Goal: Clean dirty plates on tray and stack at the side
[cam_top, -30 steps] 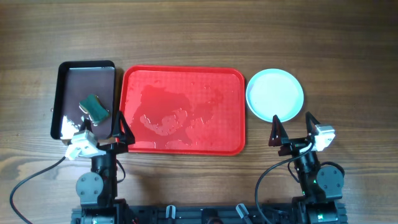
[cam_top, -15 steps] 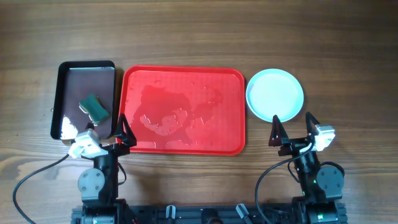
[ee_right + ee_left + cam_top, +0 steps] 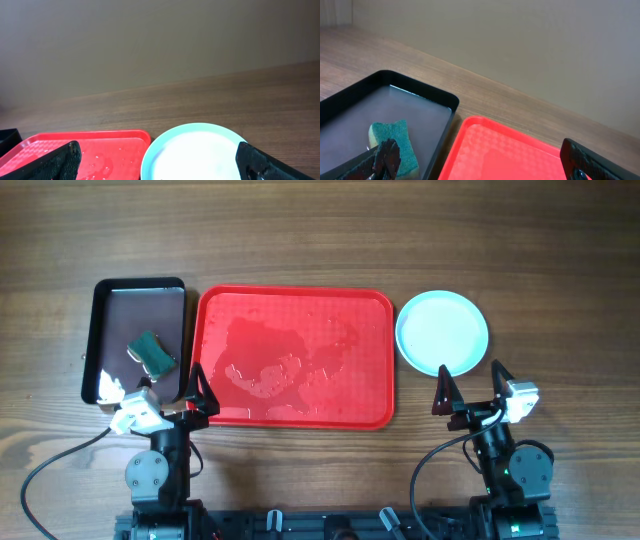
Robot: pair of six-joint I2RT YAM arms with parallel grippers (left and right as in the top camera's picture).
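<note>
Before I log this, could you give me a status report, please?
Left hand open, right hand open. Tray wet, plateless; turquoise plate beside it. Nothing obstructing.

One red tray (image 3: 300, 310), one black tray (image 3: 140, 308), one green sponge (image 3: 152, 351); pale turquoise plate, single or piled, exact plate count unclear.

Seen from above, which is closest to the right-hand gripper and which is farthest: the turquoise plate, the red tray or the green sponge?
Measured from the right gripper in the overhead view:
1. The pale turquoise plate, just beyond it on the right side.
2. The red tray, in the middle, off to its left.
3. The green sponge, far left, lying in the black tray.
</note>
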